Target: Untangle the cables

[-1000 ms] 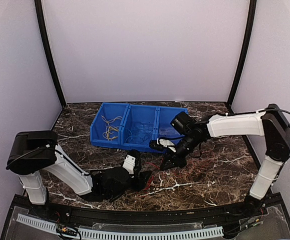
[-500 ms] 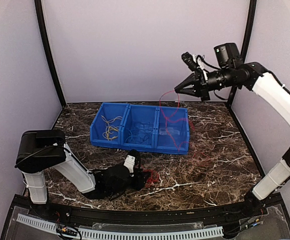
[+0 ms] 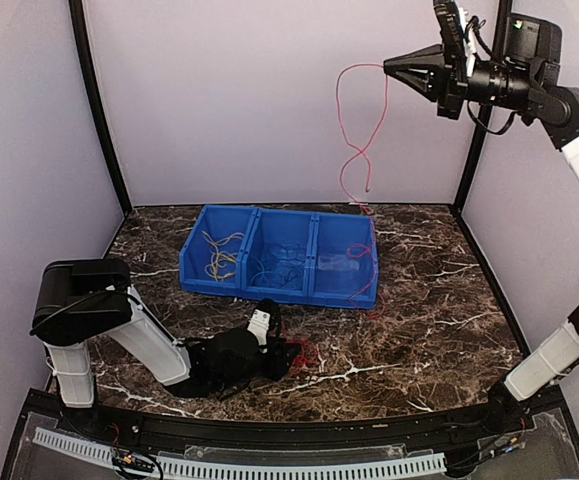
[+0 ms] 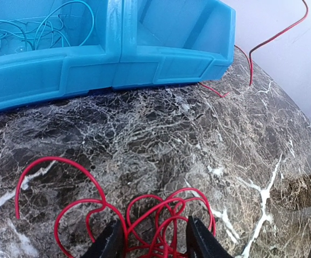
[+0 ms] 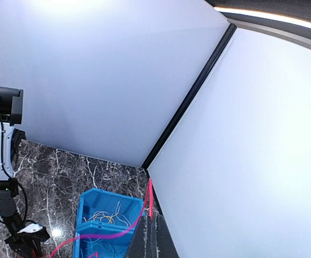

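- Red strand (image 3: 337, 105): thin, twisted on itself, dangling high at 1 o'clock, lower end free above bin (image 3: 219, 285).
- Red loops (image 3: 305, 352): tangled heap at 6 o'clock.
- Yellow-orange wires (image 3: 219, 255), blue wires (image 3: 279, 268): coiled in left and middle compartments.

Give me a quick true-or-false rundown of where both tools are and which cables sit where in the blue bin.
1. The right tool holds a red cable high above the bin. True.
2. The left tool is raised over the bin. False: it sits low at the table, in front of the bin.
3. Yellow cables lie in the bin's left compartment. True.
4. The bin's middle compartment holds red cables. False: it holds blue cables.
5. A red cable bundle lies on the table at the left tool, with loops between its parted fingers. True.
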Motion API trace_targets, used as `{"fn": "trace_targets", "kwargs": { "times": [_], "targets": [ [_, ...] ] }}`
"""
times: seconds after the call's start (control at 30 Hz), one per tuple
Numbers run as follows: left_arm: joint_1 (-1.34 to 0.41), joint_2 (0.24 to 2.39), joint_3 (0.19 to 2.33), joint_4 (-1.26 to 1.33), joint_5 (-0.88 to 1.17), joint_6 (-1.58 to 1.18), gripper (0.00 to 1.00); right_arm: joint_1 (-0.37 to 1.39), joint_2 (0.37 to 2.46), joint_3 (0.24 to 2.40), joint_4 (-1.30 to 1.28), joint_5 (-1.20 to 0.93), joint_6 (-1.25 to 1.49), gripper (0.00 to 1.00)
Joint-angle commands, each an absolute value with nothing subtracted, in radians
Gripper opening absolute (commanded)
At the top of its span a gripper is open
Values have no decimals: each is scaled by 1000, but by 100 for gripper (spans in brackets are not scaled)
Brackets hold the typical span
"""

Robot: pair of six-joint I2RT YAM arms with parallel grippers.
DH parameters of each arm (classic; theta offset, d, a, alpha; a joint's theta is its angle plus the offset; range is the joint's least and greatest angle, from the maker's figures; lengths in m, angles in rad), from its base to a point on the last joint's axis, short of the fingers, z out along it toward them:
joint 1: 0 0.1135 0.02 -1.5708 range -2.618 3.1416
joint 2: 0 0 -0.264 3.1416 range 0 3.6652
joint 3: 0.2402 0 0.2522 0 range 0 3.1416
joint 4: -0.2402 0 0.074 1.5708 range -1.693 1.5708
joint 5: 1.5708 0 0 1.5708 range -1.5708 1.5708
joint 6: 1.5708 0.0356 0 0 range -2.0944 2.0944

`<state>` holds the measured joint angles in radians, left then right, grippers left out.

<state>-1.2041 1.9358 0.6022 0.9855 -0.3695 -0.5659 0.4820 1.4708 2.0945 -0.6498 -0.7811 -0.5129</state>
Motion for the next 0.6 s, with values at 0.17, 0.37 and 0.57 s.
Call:
{"fn": "trace_targets", "kwargs": {
  "times": [0.17,0.37,0.57],
  "targets": [
    [-1200,1872,590,956,-350,-571,42,475,1553,2252,-527,-668,-475,0],
    [-1200,1822,582,930,-342,-578,42,476,1624,2362,-477,-623,-492,0],
    [-1201,1760,592,855,-337,-582,42,475,1681,2456,-457,-627,-476,0]
  ]
}}
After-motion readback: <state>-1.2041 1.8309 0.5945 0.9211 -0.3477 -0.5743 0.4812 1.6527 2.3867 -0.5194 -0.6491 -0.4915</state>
